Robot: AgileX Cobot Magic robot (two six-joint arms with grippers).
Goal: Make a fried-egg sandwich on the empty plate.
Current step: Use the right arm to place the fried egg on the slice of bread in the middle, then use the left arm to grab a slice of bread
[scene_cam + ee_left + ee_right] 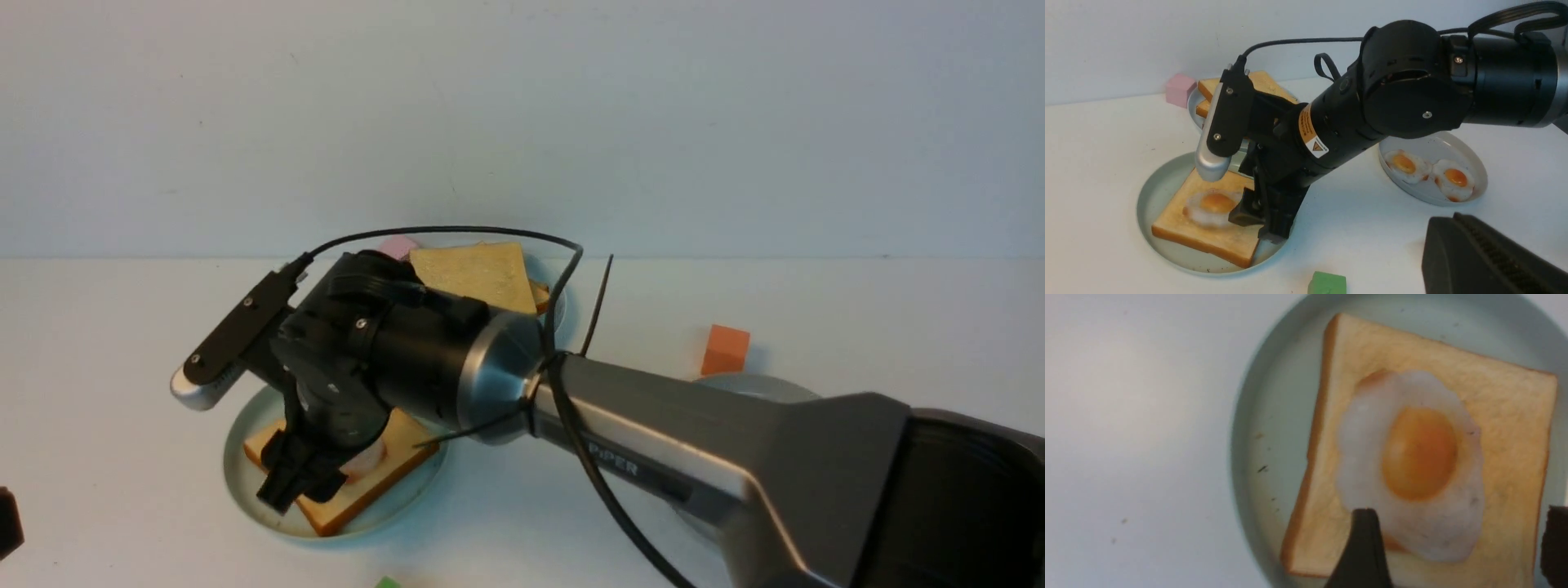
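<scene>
The mint-green plate [249, 490] sits at the front left. It holds one toast slice [359, 498] with a fried egg [1212, 204] lying on top and no slice over the egg. My right gripper [298, 482] reaches across and hangs just above the toast's near edge, open and empty. In the right wrist view its fingers [1363, 547] straddle the egg's white edge [1412, 457] over the toast [1506, 416] and plate [1274, 416]. My left gripper [1494, 257] is apart from the plate, its fingers together and holding nothing.
A pile of plain toast [478, 273] lies on a pale blue plate at the back, with a pink block [397, 245] beside it. A grey plate [1437, 147] holds two fried eggs. An orange block [725, 349] and a green block [1327, 283] lie loose.
</scene>
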